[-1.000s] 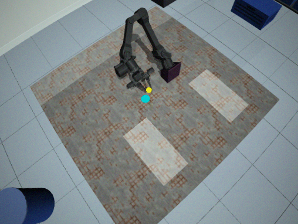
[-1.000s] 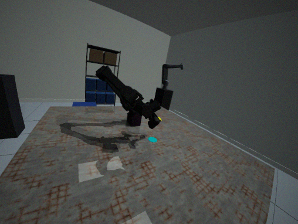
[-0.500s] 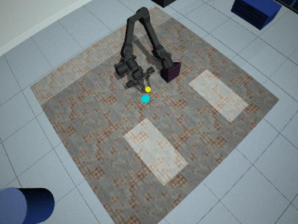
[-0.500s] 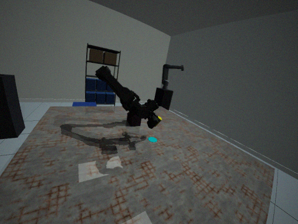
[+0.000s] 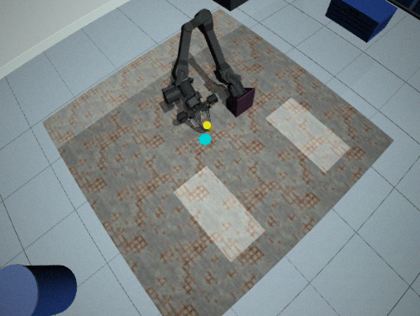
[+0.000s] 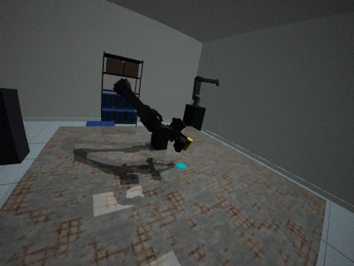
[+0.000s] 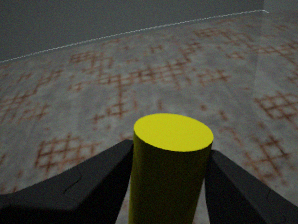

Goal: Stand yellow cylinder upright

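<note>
The yellow tall cylinder [image 5: 207, 125] [image 6: 189, 140] [image 7: 172, 132] is held above the table, near upright but leaning a little in the exterior view. Its round end faces up. My gripper [image 5: 206, 126] [image 6: 185, 145] [image 7: 170, 154] is shut on it, with one finger on each side in the wrist view. The cylinder's lower end is hidden or out of frame. The flat cyan circle [image 5: 205, 139] [image 6: 181, 166] lies on the table close by, with nothing standing on it. In the exterior view it is below the cylinder and slightly left. It does not show in the wrist view.
The patterned table top [image 5: 165, 178] [image 6: 209, 223] carries pale bright patches [image 5: 307, 134] [image 6: 106, 203]. The arm's dark purple base block [image 5: 244, 102] stands behind and to the right of the gripper in the top view. A shelf rack [image 6: 122, 74] and another dark arm [image 6: 197, 87] are in the background.
</note>
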{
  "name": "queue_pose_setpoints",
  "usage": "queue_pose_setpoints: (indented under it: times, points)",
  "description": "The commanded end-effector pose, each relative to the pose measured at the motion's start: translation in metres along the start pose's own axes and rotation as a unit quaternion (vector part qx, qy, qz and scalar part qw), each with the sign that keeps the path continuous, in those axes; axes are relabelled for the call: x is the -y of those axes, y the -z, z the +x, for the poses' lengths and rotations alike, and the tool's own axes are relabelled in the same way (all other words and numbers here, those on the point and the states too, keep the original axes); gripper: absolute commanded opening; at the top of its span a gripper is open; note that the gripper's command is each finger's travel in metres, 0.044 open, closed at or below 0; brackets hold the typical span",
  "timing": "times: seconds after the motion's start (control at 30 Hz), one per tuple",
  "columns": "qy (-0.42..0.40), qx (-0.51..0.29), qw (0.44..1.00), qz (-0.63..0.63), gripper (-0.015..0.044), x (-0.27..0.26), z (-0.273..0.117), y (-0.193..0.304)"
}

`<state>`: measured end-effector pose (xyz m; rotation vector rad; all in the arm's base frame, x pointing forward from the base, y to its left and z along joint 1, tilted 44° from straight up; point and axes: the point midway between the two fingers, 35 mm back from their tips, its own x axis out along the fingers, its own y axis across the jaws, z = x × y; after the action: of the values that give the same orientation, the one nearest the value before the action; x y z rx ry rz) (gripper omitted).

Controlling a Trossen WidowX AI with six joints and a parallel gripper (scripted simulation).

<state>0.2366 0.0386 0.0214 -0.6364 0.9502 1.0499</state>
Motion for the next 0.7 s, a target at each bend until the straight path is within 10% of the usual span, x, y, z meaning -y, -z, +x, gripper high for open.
queue_pose_setpoints:
  times: [0.0, 0.67]
  points:
    - [0.005, 0.013, 1.0, -0.007, 0.0105, -0.0006, -0.0011, -0.0001]
    - [0.043, 0.074, 0.995, -0.042, 0.0105, 0.002, -0.0101, -0.0026]
